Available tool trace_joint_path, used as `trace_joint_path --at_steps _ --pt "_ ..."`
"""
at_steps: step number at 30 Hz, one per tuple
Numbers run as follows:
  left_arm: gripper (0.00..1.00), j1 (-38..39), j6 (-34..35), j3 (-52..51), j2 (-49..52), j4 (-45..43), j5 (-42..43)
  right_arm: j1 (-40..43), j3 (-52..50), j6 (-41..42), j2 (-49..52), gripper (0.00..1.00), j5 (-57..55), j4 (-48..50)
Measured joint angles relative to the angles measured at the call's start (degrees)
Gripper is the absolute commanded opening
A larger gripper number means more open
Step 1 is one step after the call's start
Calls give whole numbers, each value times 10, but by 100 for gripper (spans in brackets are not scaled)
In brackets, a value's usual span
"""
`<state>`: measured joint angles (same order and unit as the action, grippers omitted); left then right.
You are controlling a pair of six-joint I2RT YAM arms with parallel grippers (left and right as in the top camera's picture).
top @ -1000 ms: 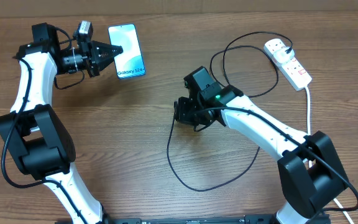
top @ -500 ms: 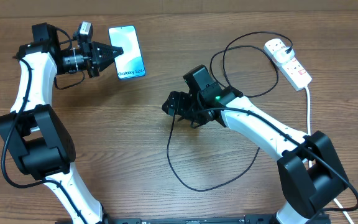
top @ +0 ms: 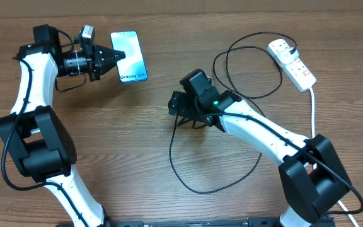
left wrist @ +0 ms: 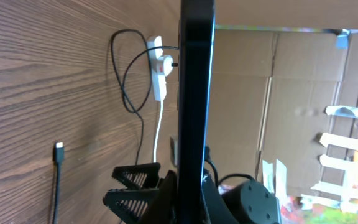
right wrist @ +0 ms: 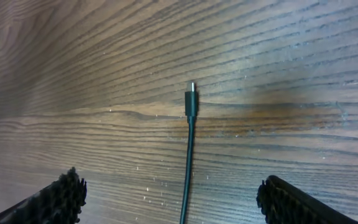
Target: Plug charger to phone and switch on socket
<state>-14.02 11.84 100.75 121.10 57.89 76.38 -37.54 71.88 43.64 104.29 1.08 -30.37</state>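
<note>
The left gripper (top: 117,54) clamps the phone (top: 133,60) at upper left. The right gripper (top: 176,108) stands wide open, empty, over the charger (right wrist: 191,104), whose connector lies at frame centre. The cable is light and limp, so grasp the rigid connector body.

A: Left arm (top: 25,82) pose?
B: Elbow bent, forearm level, pointing inward. Left gripper (top: 113,55) clamped on the phone's (top: 131,60) edge.
A: Right arm (top: 263,129)?
B: Extended toward centre, wrist tipped down. Right gripper (top: 179,107) low, fingers (right wrist: 61,196) spread wide.
</note>
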Motion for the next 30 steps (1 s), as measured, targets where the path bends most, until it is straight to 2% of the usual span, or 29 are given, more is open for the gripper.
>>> trace_joint_path --at_steps 10,12,14,16,18,26,30 --pt "4 0 0 0 0 14 -29 -28 0 2 5 89 -75 42" --pt "4 0 -1 0 0 21 -38 -30 0 2 16 80 -75 61" --pt "4 0 -3 0 0 22 -43 -31 0 2 35 65 -74 82" --pt "4 0 -5 0 0 22 -47 -31 0 -1 53 57 -72 97" --pt "4 0 -8 0 0 23 -52 -33 0 -1 70 52 -71 104" --pt "4 0 -14 0 0 23 -82 -38 0 -7 87 52 -96 106" --pt "4 0 -14 0 0 24 -88 -37 43 -22 99 53 -103 1"
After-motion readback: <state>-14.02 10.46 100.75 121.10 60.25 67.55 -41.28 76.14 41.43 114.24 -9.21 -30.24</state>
